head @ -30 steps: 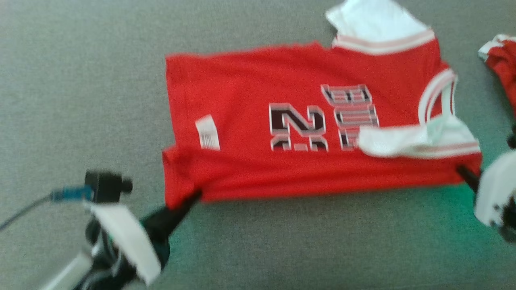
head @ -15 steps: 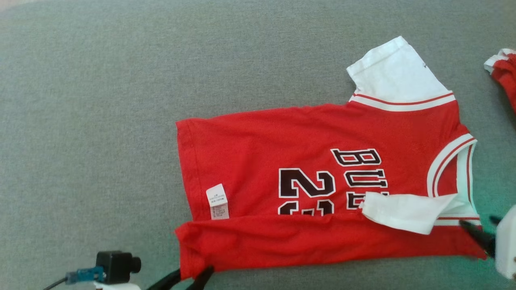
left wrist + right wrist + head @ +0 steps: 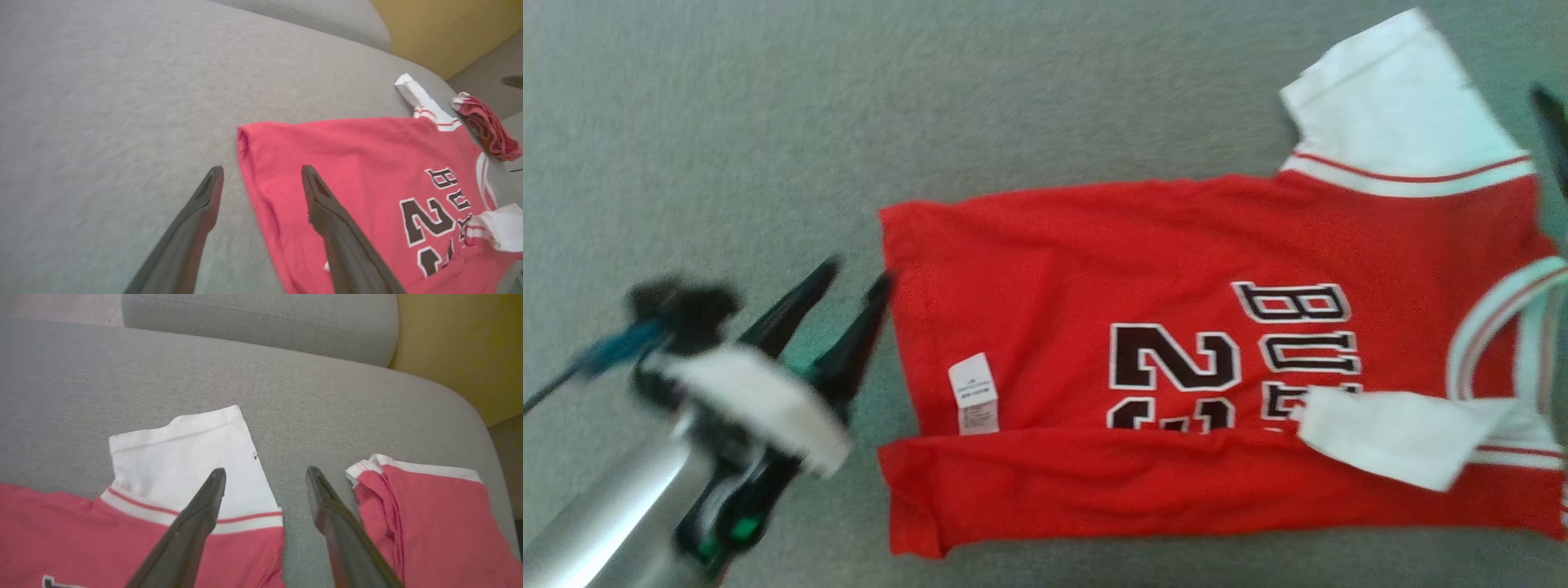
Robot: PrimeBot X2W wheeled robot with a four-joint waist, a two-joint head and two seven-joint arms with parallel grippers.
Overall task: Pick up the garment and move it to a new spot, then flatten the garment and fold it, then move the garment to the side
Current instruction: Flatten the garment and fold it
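The garment [image 3: 1094, 269], a red jersey with white sleeves and dark lettering, lies spread on the grey cushion [image 3: 727, 122]. Its near long edge is folded over onto the front, and one white sleeve [image 3: 1388, 433] lies across that fold. My left gripper [image 3: 856, 278] is open just left of the hem; in the left wrist view the left gripper [image 3: 262, 169] straddles the hem edge of the garment [image 3: 347, 155] without holding it. My right gripper [image 3: 265, 471] is open above the cushion, beside the far white sleeve [image 3: 175, 457]. One of its dark fingers [image 3: 1550, 122] shows at the head view's right edge.
A second red and white garment [image 3: 429, 526] lies crumpled right of the jersey, near the cushion's rounded right end. The sofa's back cushion [image 3: 261, 326] runs along the far side, with a yellow wall [image 3: 461, 347] behind. Bare grey cushion stretches left of the jersey.
Both grippers have opened and let go of the garment's folded near edge. The left one has moved up beside the hem, the right one up beside the far sleeve. The head camera shifted.
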